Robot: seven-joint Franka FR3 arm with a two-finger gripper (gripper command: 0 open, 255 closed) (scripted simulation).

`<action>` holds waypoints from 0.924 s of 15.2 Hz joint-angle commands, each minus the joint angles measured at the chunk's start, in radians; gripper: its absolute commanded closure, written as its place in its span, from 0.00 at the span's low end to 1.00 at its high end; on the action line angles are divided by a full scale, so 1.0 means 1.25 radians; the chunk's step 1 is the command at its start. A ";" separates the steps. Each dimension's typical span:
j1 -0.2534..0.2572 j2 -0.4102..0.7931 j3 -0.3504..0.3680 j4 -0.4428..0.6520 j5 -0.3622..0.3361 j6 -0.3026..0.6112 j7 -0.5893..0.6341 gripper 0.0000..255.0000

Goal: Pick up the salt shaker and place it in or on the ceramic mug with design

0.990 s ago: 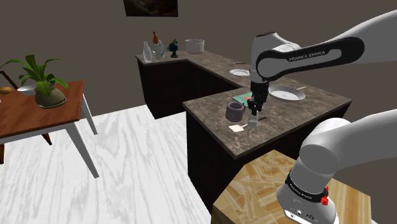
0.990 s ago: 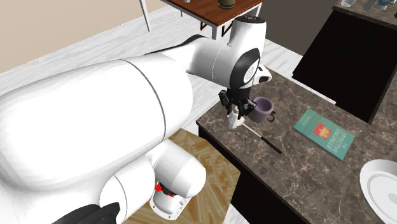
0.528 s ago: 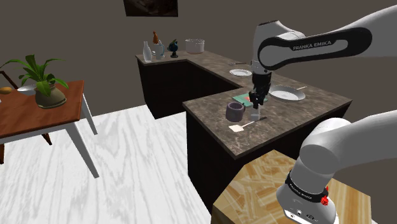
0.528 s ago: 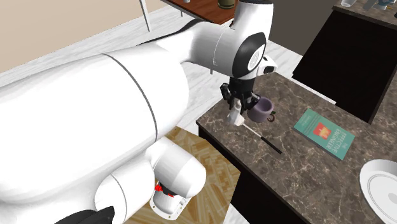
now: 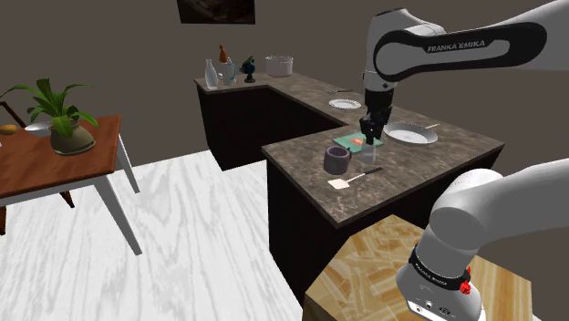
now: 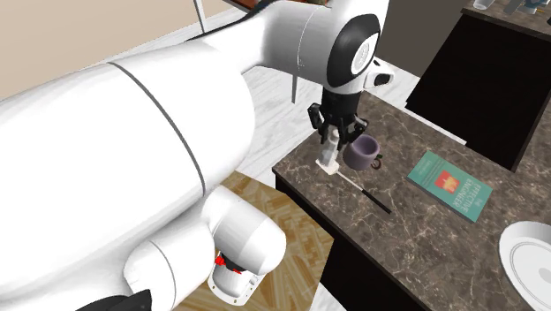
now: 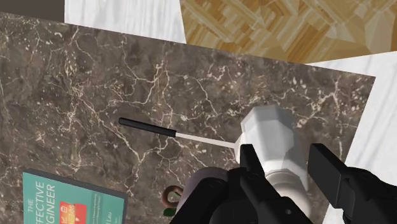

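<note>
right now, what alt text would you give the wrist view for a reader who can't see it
The all-black two-finger gripper clasps a white faceted salt shaker above a dark veined marble countertop. On the counter lie a thin black-handled utensil and a teal book; the stand's light wooden top shows beyond the counter's edge.

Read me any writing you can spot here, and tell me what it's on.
"FRANKA EMIKA": along the white arm, in the shoulder view.
"EFFECTIVE ENGINEER": on the cover of the teal book, in the wrist view; the cover's smaller print is too blurred to read.
</note>
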 commanded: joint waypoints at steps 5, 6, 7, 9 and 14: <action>0.001 0.099 -0.020 0.108 -0.004 -0.005 -0.024 1.00; 0.000 0.131 -0.028 0.135 -0.005 0.001 -0.032 1.00; 0.001 0.163 -0.035 0.164 -0.006 0.006 -0.040 1.00; 0.001 0.226 -0.050 0.223 -0.005 0.013 -0.058 1.00; 0.002 0.383 -0.086 0.385 0.010 0.015 -0.105 1.00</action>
